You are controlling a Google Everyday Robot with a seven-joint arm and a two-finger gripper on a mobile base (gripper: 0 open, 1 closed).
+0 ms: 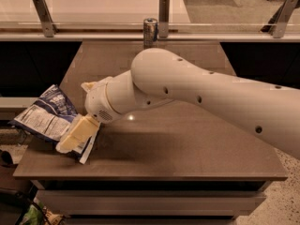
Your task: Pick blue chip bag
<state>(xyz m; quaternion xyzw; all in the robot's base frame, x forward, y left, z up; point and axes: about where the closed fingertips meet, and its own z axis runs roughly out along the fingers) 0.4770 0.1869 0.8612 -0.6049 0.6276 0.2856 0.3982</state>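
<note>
The blue chip bag (47, 116) lies crumpled at the table's left edge, dark blue with white text panels, partly hanging over the edge. My gripper (77, 135) is the cream-coloured end of the big white arm (187, 93). It is low over the bag's right end and covers that part of the bag. Whether it touches or holds the bag does not show.
A tall silver can (150, 31) stands at the table's far edge, by a metal rail with posts (43, 15). The brown table (187, 149) ends under the bag's left part. The white arm stretches across the table's right half.
</note>
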